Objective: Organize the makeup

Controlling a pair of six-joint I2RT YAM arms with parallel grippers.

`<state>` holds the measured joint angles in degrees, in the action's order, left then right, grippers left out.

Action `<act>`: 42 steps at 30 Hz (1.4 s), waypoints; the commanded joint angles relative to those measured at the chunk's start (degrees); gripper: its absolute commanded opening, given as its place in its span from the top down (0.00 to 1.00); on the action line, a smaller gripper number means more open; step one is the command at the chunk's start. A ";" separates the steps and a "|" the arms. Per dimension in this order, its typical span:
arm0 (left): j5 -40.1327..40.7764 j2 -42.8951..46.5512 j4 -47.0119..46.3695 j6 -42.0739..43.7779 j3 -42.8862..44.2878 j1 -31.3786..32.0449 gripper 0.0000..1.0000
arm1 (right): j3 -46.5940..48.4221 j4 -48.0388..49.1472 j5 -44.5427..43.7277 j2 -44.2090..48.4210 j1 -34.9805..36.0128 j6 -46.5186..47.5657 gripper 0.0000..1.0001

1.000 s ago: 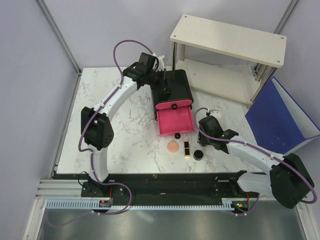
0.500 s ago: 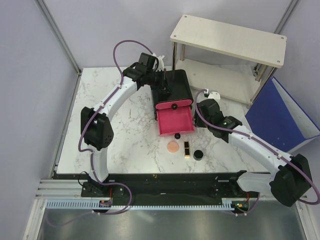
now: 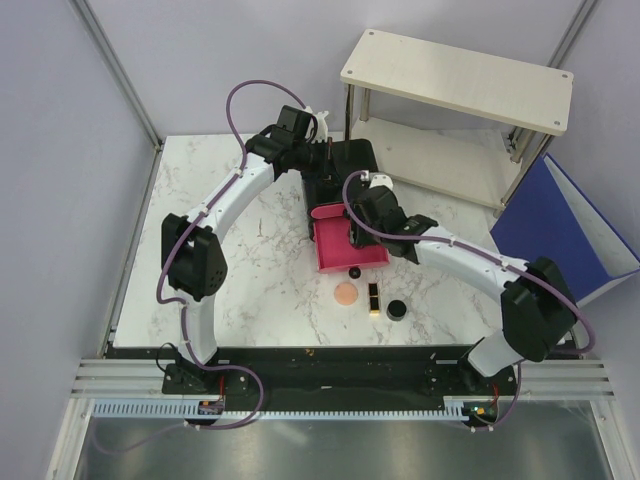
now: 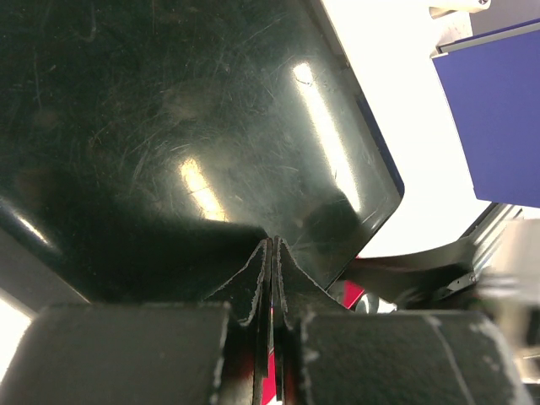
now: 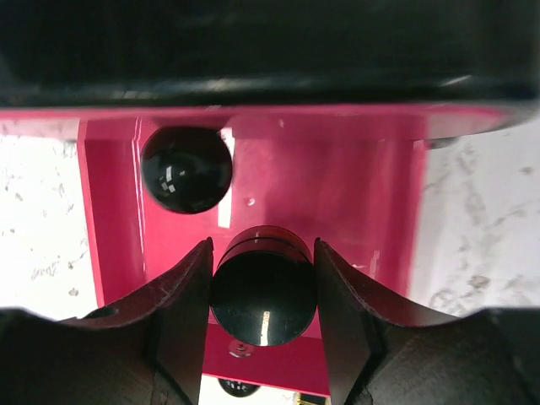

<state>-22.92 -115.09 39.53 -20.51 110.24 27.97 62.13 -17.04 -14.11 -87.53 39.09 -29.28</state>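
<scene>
The right hand [image 5: 262,274] grasps a small black round jar [image 5: 263,304] directly over the open pink plastic drawer [image 5: 346,194], beside the upper drawer's round black knob. The left hand [image 4: 272,261] is clenched against the glossy black box [image 4: 169,126].

Saw a black box [image 3: 352,160] on the marble table [image 3: 260,260], pink drawer [image 3: 328,252] pulled open; beyond it a white two-tier shelf [image 3: 455,75], a blue bin [image 3: 560,230] beside.

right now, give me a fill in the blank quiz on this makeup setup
The right gripper's jaws hold a ___ round jar.
That jar hangs over the open ___ drawer.
On the table, the ___ lies between the peach disc and a loose black jar.
The left gripper, jaws ___, touches the black box.
Missing: black; pink; lipstick; shut.
</scene>
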 commanded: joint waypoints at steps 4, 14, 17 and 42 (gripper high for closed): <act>4.46 -3.56 11.54 2.93 -3.54 -0.63 0.98 | 2.73 3.06 1.80 -4.14 2.22 -0.96 0.78; 3.67 -3.83 11.62 2.23 -3.71 -0.72 0.98 | 3.79 3.06 1.28 -4.06 2.57 -0.78 0.39; 3.67 -3.92 11.62 2.23 -3.80 -0.72 0.98 | 4.40 2.80 0.75 -3.70 2.57 -0.69 0.34; 2.70 -4.97 11.62 1.09 -1.87 -0.72 0.98 | -16.85 -22.34 0.83 28.63 2.57 -4.64 0.15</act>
<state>-23.79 -115.42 40.18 -20.53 110.85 27.53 52.05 -32.25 -15.51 -61.01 41.43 -31.20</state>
